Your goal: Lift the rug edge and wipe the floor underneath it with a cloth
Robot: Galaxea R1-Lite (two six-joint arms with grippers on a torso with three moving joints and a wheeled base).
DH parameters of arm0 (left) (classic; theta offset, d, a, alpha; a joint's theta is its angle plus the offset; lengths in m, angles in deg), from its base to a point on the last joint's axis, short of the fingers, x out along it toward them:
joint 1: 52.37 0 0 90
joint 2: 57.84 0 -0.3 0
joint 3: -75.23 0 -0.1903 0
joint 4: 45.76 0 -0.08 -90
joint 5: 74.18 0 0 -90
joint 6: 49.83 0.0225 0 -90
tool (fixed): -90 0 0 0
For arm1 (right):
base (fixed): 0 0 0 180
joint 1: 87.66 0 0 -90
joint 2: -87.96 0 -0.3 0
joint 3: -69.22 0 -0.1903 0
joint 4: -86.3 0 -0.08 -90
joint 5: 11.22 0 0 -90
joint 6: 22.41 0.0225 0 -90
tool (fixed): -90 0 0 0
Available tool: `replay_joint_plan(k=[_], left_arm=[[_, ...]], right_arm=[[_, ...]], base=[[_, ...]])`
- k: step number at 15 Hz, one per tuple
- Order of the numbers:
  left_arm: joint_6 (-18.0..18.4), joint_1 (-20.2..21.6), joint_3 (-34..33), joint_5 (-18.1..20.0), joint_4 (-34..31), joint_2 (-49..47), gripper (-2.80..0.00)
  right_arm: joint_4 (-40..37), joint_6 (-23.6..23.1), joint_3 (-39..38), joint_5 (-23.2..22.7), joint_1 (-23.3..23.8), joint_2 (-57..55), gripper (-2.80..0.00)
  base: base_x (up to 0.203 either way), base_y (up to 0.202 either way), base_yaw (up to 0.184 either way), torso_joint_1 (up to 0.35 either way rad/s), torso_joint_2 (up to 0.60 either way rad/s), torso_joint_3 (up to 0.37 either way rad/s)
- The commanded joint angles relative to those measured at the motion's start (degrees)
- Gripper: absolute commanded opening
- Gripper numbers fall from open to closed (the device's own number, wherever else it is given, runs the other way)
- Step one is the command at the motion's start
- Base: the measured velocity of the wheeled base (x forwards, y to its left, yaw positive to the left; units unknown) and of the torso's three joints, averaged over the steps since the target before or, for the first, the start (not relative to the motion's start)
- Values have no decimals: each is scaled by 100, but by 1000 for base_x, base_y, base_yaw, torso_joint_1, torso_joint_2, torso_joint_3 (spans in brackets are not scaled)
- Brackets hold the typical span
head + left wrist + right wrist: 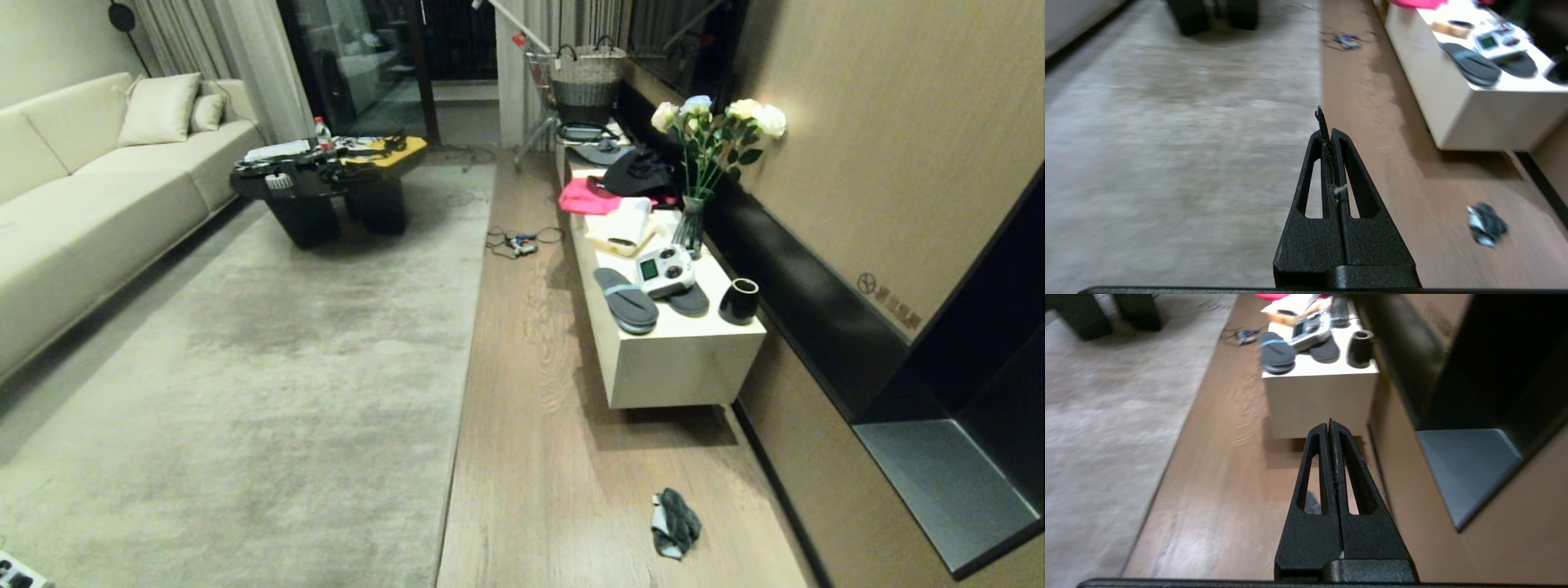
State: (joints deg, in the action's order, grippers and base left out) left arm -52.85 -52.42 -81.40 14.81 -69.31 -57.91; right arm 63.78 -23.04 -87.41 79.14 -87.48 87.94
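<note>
Starting at the left gripper [1333, 134], we find its jaws pressed together, holding nothing, above the rug edge [1319, 81]. The right gripper [1329, 428] likewise has its jaws pressed together and empty, over the floor [1224, 477] before the low white bench [1318, 404]. We note the cloth [675, 523] crumpled on the floor [531, 425], well apart from the rug edge [469, 327], near the bench's [686, 359] front corner. On the bench lie grey slippers [626, 300], a white controller [664, 271] and a black cup [740, 300].
</note>
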Motion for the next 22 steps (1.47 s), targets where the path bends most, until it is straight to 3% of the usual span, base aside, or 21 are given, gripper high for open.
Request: replay_joint_plan(k=[1, 14, 22], left_arm=[[-5, 2, 0, -8, 1, -1, -280], [-5, 5, 0, -4, 1, -1, -280], [-5, 5, 0, -4, 1, -1, -280]], right_arm=[[-6, -26, 0, -1, -1, -6, -280], [2, -78, 0, -19, -1, -6, -280], [-6, -26, 0, -19, -1, -6, -280]], base=[[-2, -6, 96, 122, -463, -372], [-1, -9, 173, 175, -534, -356], [0, -3, 48, 28, -62, -41]])
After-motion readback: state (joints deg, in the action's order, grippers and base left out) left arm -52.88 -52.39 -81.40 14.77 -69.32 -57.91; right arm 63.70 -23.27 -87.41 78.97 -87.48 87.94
